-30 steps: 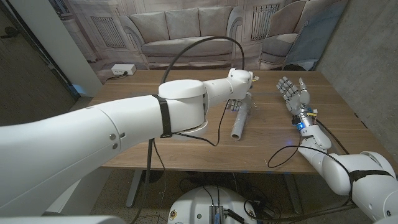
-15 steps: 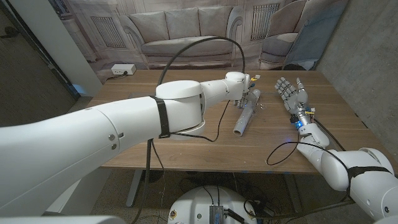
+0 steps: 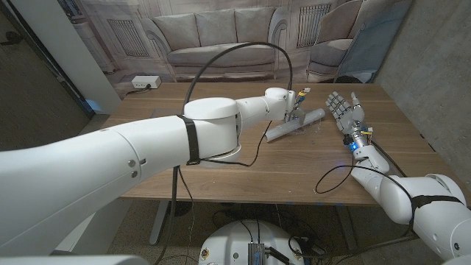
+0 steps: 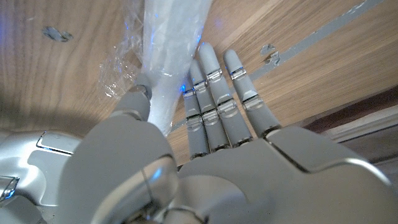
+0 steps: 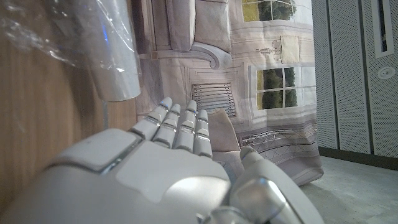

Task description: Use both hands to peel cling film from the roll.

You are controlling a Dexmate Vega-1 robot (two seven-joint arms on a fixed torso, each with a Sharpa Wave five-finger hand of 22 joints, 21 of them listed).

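The left arm stretches far across the wooden surface point(image 3: 221, 177), its hand point(image 3: 291, 103) grasping the cling film roll point(image 3: 294, 124) between thumb and straight fingers point(image 4: 211, 93). The roll, a pale smooth tube with crinkled clear film loose at one end, lies slantwise near the far middle. The right hand point(image 3: 346, 112) stands just beside it, released, fingers spread upward.

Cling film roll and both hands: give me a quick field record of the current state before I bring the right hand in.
roll: cling film roll lies on the wooden table, loose film crinkled around it
left hand: left hand at the roll, thumb and fingers either side of it in the left wrist view
right hand: right hand open, fingers spread, apart from the roll
film peeled: cannot tell
behind table: sofa-print backdrop
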